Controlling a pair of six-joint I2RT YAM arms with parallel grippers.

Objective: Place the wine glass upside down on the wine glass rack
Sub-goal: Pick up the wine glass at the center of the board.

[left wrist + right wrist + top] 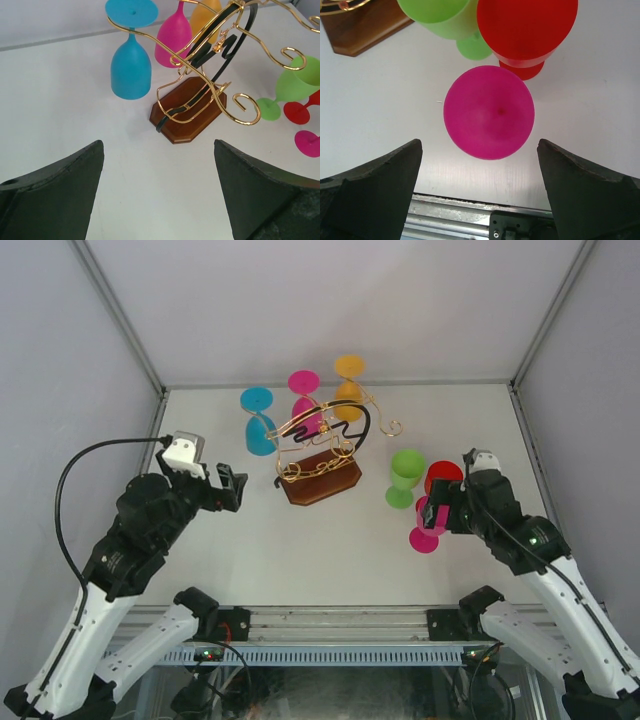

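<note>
The wine glass rack (322,454) (210,60) stands mid-table, gold wire on a brown octagonal base (192,111). Three glasses hang upside down from it: blue (259,422) (130,65), magenta (304,400) (174,35) and orange (349,380). To its right three glasses stand upright: green (404,476) (445,17), red (442,477) (527,27) and a magenta wine glass (425,536) (489,112). My right gripper (433,508) (479,145) hovers open just above that magenta glass, looking down into its bowl. My left gripper (238,488) (158,145) is open over bare table left of the rack.
White walls enclose the table on three sides. The metal rail (470,220) at the near edge lies nearer than the right gripper. A curled free hook (245,107) of the rack points toward the near right.
</note>
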